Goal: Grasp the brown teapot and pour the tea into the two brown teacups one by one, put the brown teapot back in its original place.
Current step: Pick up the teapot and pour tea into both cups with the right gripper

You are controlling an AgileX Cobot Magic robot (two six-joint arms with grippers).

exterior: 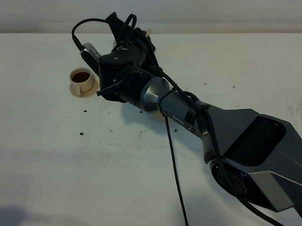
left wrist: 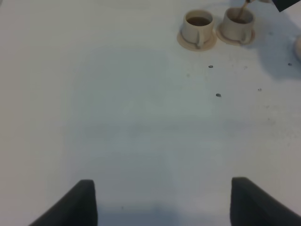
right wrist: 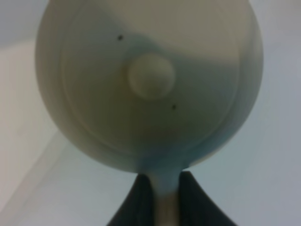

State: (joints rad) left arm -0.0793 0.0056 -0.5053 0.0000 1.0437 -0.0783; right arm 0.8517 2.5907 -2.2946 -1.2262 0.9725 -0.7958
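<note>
My right gripper (right wrist: 164,200) is shut on the loop handle of the brown teapot (right wrist: 150,80). The teapot's lid and knob fill the right wrist view. In the exterior high view the right gripper (exterior: 126,39) reaches to the far left and hides the teapot. One brown teacup (exterior: 82,80) on its saucer holds dark tea beside the gripper; the other is hidden behind the arm. The left wrist view shows both teacups, one (left wrist: 197,26) full and one (left wrist: 239,22) with a thin stream of tea falling into it. My left gripper (left wrist: 167,205) is open and empty, far from the cups.
A pale curved sliver (left wrist: 298,47) at the edge of the left wrist view may be the wide saucer. The right arm (exterior: 249,147) and its cable (exterior: 175,179) cross the white table (exterior: 63,159). Small dark specks (left wrist: 217,95) dot the table.
</note>
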